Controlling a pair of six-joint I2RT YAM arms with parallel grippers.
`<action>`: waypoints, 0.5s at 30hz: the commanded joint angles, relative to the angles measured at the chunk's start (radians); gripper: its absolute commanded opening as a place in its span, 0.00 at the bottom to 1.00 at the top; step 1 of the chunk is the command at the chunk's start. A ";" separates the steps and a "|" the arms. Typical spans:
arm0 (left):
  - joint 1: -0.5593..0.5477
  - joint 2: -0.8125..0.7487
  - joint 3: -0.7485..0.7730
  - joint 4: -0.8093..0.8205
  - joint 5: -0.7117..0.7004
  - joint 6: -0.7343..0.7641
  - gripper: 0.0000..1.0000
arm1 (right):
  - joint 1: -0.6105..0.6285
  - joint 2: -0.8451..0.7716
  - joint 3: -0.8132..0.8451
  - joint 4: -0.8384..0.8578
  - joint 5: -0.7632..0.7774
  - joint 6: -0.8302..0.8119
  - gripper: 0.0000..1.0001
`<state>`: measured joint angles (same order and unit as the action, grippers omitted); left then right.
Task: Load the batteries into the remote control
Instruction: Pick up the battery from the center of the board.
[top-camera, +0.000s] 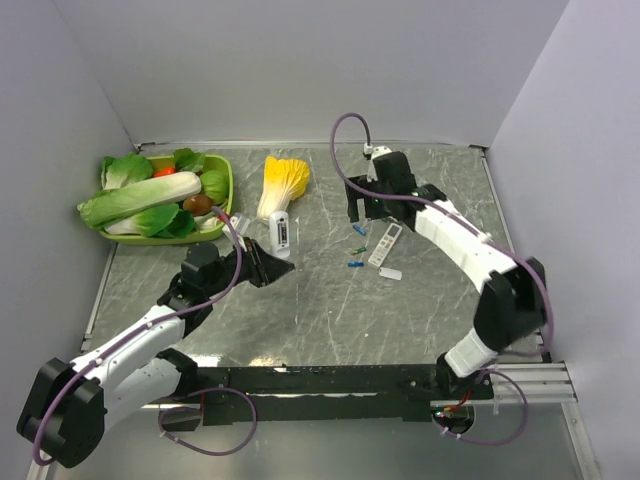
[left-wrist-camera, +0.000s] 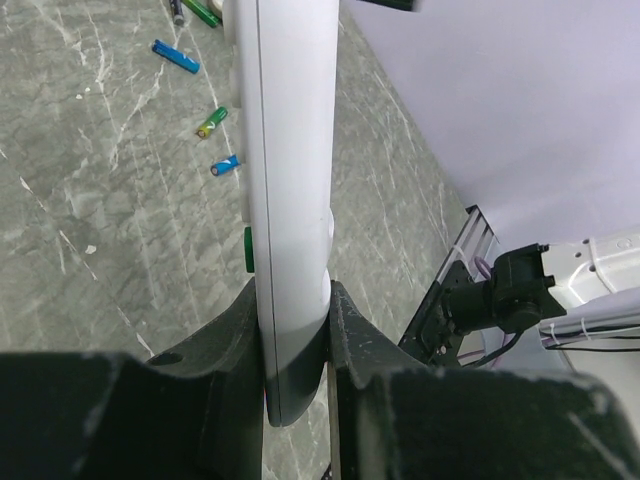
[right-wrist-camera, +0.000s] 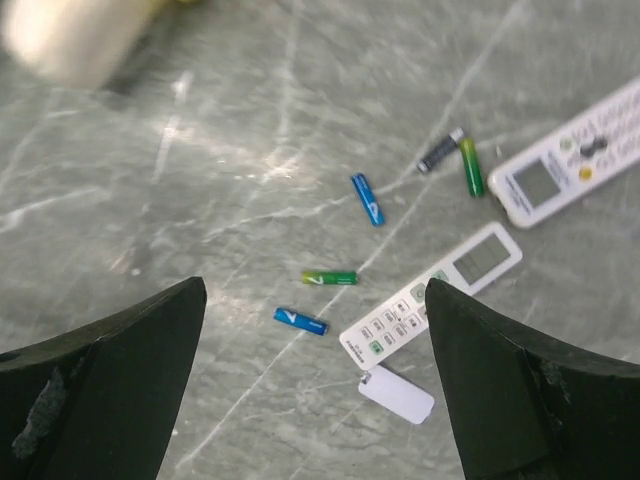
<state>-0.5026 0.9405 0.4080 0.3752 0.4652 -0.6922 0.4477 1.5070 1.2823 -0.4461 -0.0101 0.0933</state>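
My left gripper (top-camera: 270, 262) (left-wrist-camera: 293, 300) is shut on one end of a white remote (top-camera: 280, 235) (left-wrist-camera: 290, 150) and holds it on its edge above the table. A second white remote (top-camera: 385, 244) (right-wrist-camera: 432, 303) lies face up at mid-table with a loose white battery cover (top-camera: 391, 273) (right-wrist-camera: 397, 393) beside its button end. Batteries lie just left of it: a blue one (right-wrist-camera: 367, 198), a green one (right-wrist-camera: 329, 277) and another blue one (right-wrist-camera: 300, 321). A black battery (right-wrist-camera: 440, 150) and a green battery (right-wrist-camera: 470, 166) lie farther off. My right gripper (top-camera: 358, 208) (right-wrist-camera: 315, 290) is open and empty above them.
A third white remote (right-wrist-camera: 575, 155) lies beyond the black and green batteries; the right arm hides it in the top view. A green basket (top-camera: 228, 190) of vegetables stands at the back left, with a yellow cabbage (top-camera: 285, 180) beside it. Walls close three sides.
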 joint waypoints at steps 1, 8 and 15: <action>0.004 -0.006 0.005 0.041 0.000 0.002 0.01 | -0.020 0.171 0.153 -0.132 0.108 0.181 0.93; 0.004 -0.026 0.006 0.016 -0.016 0.003 0.01 | -0.064 0.384 0.232 -0.098 0.206 0.356 0.75; 0.004 -0.012 0.025 -0.007 -0.022 0.020 0.01 | -0.098 0.532 0.307 -0.060 0.248 0.437 0.58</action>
<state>-0.5026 0.9367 0.4080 0.3637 0.4522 -0.6918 0.3687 1.9991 1.5288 -0.5434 0.1841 0.4492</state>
